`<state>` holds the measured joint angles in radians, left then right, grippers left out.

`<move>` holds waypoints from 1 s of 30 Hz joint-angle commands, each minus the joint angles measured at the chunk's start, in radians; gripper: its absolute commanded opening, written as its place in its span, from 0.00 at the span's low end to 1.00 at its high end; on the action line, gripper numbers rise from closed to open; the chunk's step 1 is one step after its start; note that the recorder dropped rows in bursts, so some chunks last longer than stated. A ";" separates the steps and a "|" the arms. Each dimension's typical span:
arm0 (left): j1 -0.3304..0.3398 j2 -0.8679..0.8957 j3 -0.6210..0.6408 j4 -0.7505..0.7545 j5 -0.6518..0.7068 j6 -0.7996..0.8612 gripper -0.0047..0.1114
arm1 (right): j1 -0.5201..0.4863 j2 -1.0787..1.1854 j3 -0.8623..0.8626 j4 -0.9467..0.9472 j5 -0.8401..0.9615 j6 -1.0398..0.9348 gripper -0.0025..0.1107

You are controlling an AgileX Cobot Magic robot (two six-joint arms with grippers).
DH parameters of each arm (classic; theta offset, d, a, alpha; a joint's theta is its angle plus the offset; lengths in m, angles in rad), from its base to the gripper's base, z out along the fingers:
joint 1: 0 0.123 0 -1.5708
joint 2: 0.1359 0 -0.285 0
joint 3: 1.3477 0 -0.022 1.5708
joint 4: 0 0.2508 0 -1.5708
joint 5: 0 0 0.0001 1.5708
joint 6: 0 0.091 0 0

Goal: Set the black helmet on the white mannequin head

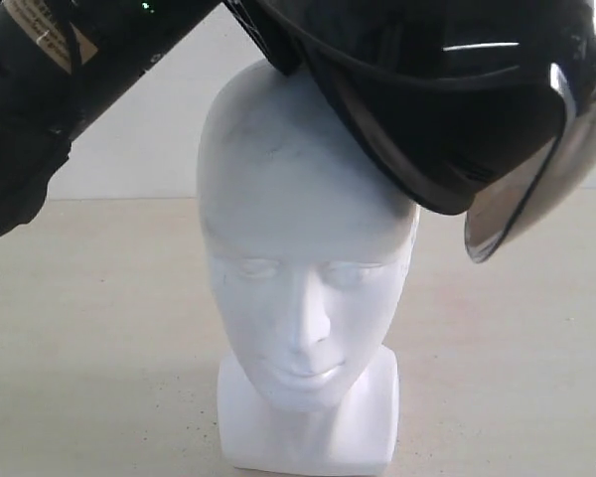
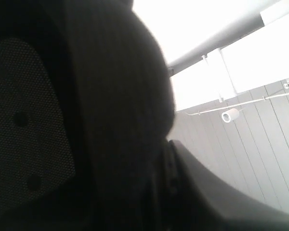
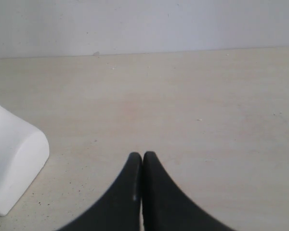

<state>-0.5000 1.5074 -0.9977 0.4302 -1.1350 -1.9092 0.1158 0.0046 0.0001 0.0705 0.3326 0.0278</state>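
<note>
Helmet [image 1: 417, 109] hanging tilted at upper right of frame, rim touching crown of white head [image 1: 298, 219] at centre. My left gripper hiding behind shell, grip unreadable. My right gripper [image 3: 142, 159] pinching closed, holding nothing. Judging shell stiff, smooth, slippery: gripping padded rim, sparing visor [image 1: 536, 189].

Reaches diagonally upward with the black left arm [image 1: 60, 79]; holds the right gripper [image 3: 142, 160] closed, curved fingertips pressed together.
</note>
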 commanded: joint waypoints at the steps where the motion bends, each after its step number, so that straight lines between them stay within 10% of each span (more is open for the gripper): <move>1: 0.053 -0.016 -0.015 -0.010 -0.086 -0.026 0.08 | -0.007 -0.005 0.000 0.003 -0.009 -0.005 0.02; 30: 0.140 -0.084 0.043 0.144 -0.086 0.002 0.08 | -0.007 -0.005 0.000 0.003 -0.009 -0.005 0.02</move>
<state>-0.3874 1.4578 -0.9653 0.6094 -1.1594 -1.9214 0.1158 0.0046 0.0001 0.0705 0.3326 0.0278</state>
